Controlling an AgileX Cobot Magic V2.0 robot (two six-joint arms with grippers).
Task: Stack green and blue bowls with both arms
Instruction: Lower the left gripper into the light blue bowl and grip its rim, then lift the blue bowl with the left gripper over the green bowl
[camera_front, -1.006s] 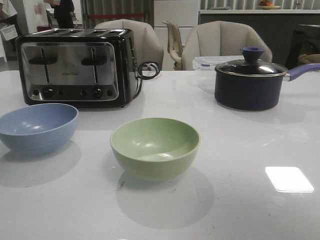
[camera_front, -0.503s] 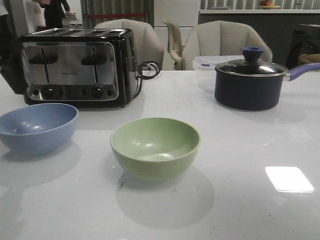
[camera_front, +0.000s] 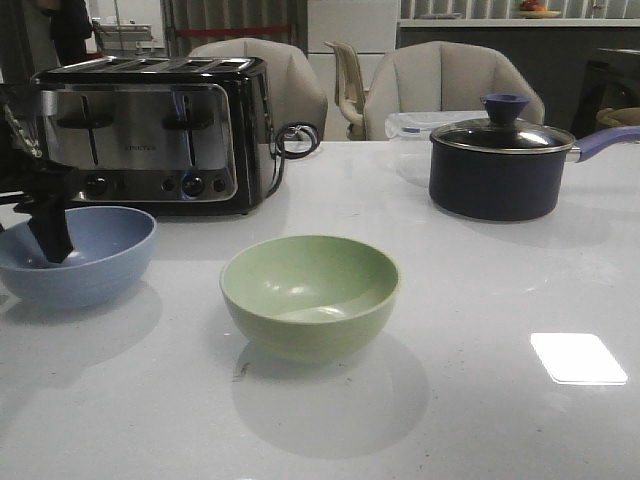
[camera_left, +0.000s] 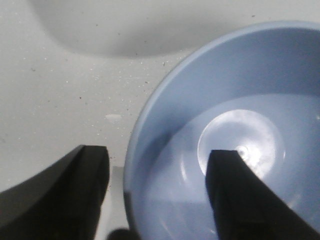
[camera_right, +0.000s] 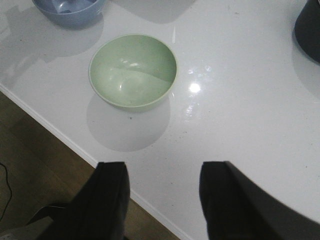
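**Rim grasp on blue bowl**

Front view: left gripper (camera_front: 48, 240) dips into the blue bowl (camera_front: 85, 255), left of the green bowl (camera_front: 310, 297).

Left wrist view: jaws apart, straddling the blue bowl's (camera_left: 240, 130) rim; best lowered squarely before closing.

Right wrist view: right gripper (camera_right: 162, 200), jaws apart, hangs well apart from the green bowl (camera_right: 132, 70).
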